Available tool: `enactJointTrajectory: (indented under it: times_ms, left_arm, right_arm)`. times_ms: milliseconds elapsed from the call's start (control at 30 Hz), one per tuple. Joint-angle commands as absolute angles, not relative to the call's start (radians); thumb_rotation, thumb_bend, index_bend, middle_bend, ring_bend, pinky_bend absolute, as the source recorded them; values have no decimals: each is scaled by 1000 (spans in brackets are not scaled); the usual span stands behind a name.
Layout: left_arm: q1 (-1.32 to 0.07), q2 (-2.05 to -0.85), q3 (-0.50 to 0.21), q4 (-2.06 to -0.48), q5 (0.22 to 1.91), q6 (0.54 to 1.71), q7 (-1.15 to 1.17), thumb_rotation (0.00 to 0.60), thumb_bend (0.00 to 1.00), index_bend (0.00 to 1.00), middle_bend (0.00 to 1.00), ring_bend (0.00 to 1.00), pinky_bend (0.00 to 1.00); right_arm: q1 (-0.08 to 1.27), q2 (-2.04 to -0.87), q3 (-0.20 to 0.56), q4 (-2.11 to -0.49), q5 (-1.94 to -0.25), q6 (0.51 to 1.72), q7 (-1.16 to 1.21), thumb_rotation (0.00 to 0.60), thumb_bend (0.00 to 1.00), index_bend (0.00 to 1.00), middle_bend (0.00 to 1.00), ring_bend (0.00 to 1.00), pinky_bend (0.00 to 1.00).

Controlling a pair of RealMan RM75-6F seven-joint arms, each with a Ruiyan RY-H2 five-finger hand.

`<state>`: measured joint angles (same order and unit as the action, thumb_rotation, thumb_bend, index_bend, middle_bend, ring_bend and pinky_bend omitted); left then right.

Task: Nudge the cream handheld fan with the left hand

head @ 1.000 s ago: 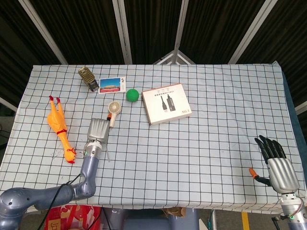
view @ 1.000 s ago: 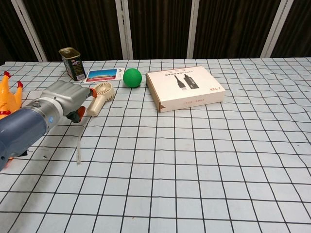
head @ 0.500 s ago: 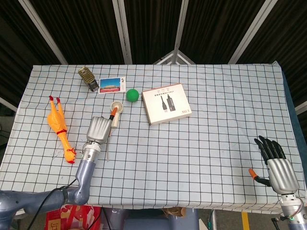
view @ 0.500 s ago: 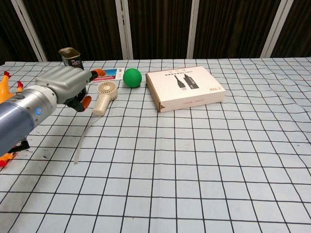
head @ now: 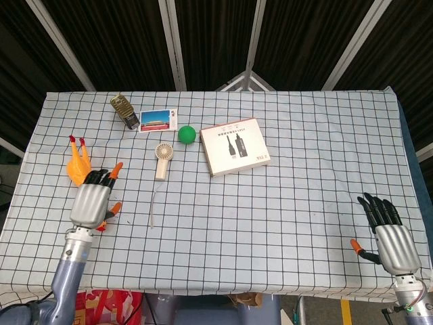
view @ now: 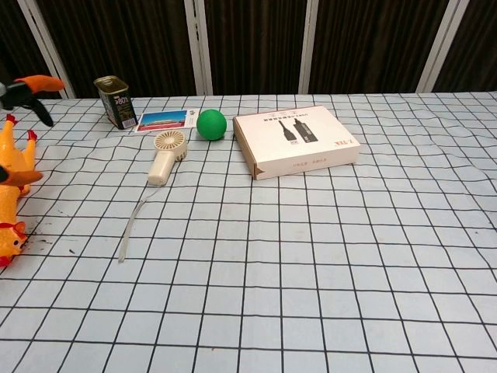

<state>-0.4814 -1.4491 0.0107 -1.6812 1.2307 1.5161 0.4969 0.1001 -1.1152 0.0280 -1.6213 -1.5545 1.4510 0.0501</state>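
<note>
The cream handheld fan [head: 162, 160] lies flat on the checked cloth, round head toward the far side; in the chest view the fan [view: 164, 154] has its handle pointing at me. My left hand [head: 92, 200] hovers well left of it, above the rubber chicken, fingers spread and holding nothing. Only its orange-tipped fingertips [view: 31, 87] show at the chest view's left edge. My right hand [head: 391, 235] stays at the near right corner, fingers apart, empty.
A yellow rubber chicken [head: 77, 166] lies left of the fan. A green ball [head: 187, 134], a white box [head: 235, 145], a postcard [head: 157, 120] and a tin can [head: 124, 110] sit at the back. A thin strap [head: 153, 209] lies in front of the fan.
My left hand drew back from beside the fan to the left and toward me, opening its fingers. The fan shifted slightly to the right and straightened. The right hand stayed put.
</note>
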Motion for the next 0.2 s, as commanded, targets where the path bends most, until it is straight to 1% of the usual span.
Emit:
enactJointTrajectory:
  times_ms: [33,100,200]
  left_arm:
    - [-399,-1390,78,-1705,1307,1589,434,600,194,0,27,0,7]
    - [-356,-1359,109,-1697,1349,1628,410,600,172,0,2,0,0]
    - [-315,-1330,127,-1689,1398,1668,383,600,171,0,0,0,0]
  right_arm:
    - [100,-1118,29,-1619,-1556,1454,44,600,290,0,0,0,44]
    - [100,-1120,31,-1615,-1555,1455,37,600,290,0,0,0,44]
    - [100,-1122,32,-1614,-1553,1456,34,600,290,0,0,0,44]
